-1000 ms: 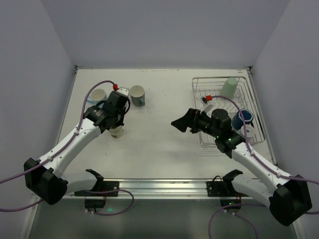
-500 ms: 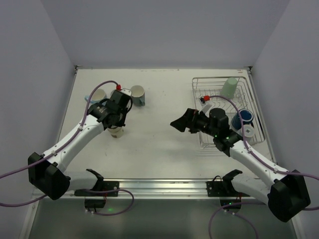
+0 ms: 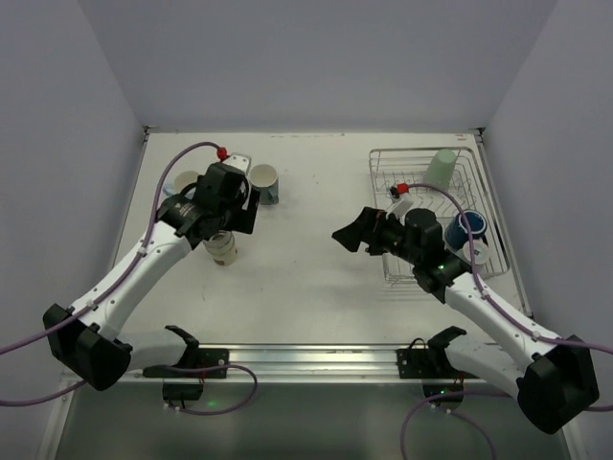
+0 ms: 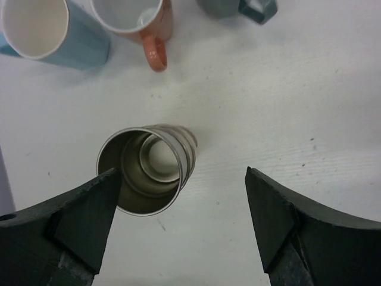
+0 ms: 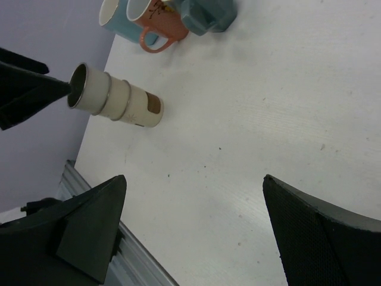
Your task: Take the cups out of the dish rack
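Jaws apart, the left gripper (image 4: pixel 181 176) hangs over the cream cup (image 4: pixel 146 179) stood by the other cups (image 4: pixel 137 24), while the right gripper (image 5: pixel 193 179), also apart and empty, hovers near the rack (image 3: pixel 421 168), seemingly ready for another.

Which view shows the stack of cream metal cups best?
Right wrist view: the stack of cream metal cups shows whole, from the side. Left wrist view looks down into it; in the top view the left arm partly covers it.

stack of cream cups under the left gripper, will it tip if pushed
The stack of cream cups is tall for its narrow base, so a high sideways push might tip it. Nested cups look loose; lifting the top one may leave the rest. The glossy inside suggests slippery ceramic.
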Robot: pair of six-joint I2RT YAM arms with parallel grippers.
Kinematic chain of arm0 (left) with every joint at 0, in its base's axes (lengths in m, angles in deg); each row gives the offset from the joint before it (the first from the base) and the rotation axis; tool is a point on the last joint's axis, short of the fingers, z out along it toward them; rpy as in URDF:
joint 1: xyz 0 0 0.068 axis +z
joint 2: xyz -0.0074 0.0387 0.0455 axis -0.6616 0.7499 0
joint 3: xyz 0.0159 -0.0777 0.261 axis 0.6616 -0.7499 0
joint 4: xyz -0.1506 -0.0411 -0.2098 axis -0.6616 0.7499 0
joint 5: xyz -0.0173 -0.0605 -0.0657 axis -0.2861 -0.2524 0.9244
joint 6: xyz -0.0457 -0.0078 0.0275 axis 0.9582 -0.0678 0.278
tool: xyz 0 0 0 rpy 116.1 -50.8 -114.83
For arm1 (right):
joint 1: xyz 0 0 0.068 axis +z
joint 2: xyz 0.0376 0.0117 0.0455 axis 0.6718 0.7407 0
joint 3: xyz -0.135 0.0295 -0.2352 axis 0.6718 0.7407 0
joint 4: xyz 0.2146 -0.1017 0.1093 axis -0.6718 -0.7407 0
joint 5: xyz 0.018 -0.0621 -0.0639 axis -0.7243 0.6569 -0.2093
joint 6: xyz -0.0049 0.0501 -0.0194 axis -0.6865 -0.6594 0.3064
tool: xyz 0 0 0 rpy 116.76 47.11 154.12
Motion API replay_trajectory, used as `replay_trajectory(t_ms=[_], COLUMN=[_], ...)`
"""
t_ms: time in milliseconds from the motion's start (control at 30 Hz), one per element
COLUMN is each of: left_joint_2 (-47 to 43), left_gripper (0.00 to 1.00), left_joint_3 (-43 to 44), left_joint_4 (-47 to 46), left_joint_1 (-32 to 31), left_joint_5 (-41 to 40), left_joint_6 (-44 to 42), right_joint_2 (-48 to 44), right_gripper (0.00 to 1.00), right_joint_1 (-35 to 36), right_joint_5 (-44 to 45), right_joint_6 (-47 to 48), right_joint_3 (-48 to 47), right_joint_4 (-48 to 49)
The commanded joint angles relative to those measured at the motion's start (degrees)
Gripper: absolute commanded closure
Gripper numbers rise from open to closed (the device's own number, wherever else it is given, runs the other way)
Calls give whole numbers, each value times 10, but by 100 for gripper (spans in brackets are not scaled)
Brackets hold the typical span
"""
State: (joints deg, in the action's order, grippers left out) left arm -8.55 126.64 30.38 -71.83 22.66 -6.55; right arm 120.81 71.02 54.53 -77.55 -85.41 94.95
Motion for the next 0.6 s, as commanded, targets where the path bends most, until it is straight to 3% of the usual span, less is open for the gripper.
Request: replay_trajectory(t_ms=[0,133,267,567], left_joint_2=[-78,-162,-221,-294], left_gripper=[11,7,4,1], left_joint_3=[36,-19,-102,-227], left_joint_4=[-75,-222,-303,-368], left_joint_1=[-19,-34,-35,-36], left_joint_5=[34,210,318,408], left_joint_6=[-7,-7,-5,-18], right_joint_2=[-46,-78,-106,-94], right_gripper=[1,5,11,1], right_joint_1=[-1,-56,-143,-258], right_joint_5=[87,216,311,509], right_joint_6=[33,53,63,89], right_joint_3=[-37,-59,-55,-58], right_joint_4=[-41,-140,-181,-255])
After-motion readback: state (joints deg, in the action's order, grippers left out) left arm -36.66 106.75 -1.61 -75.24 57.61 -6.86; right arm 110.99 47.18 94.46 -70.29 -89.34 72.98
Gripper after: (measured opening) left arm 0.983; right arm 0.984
